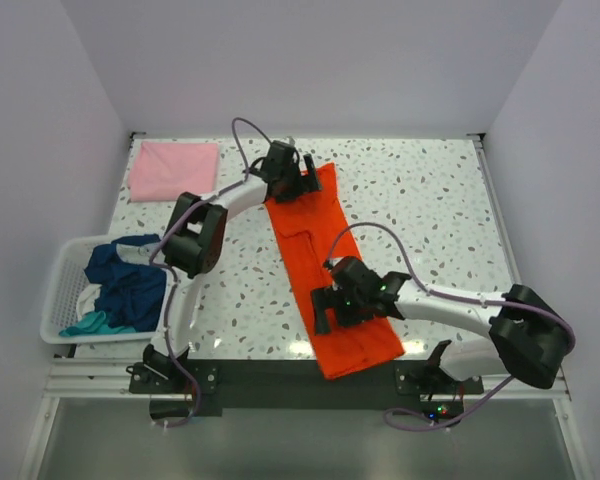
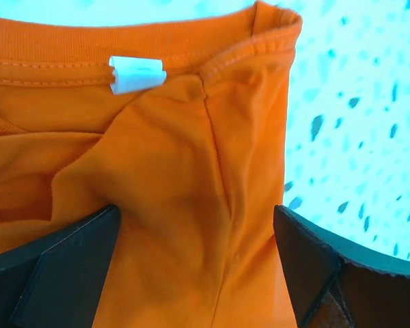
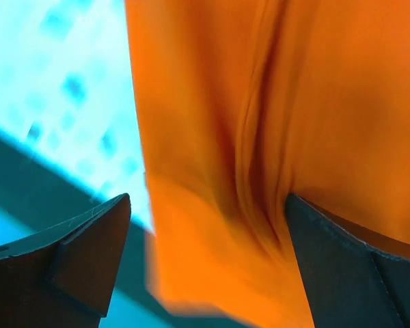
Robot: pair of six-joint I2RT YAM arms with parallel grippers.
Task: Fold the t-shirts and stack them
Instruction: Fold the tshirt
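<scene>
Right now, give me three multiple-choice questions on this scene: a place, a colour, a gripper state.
1. Where is the pink shirt? A) far left corner of the table B) near right corner C) near edge
2. What colour is the shirt laid in a long strip? A) teal B) pink C) orange-red
3. The left gripper is: A) shut on the pink shirt B) open over the strip's collar end C) out of view
Key: 1A, folded there in the top view; 2C, orange-red seen from above; 3B, fingers apart over cloth by the collar tag.
</scene>
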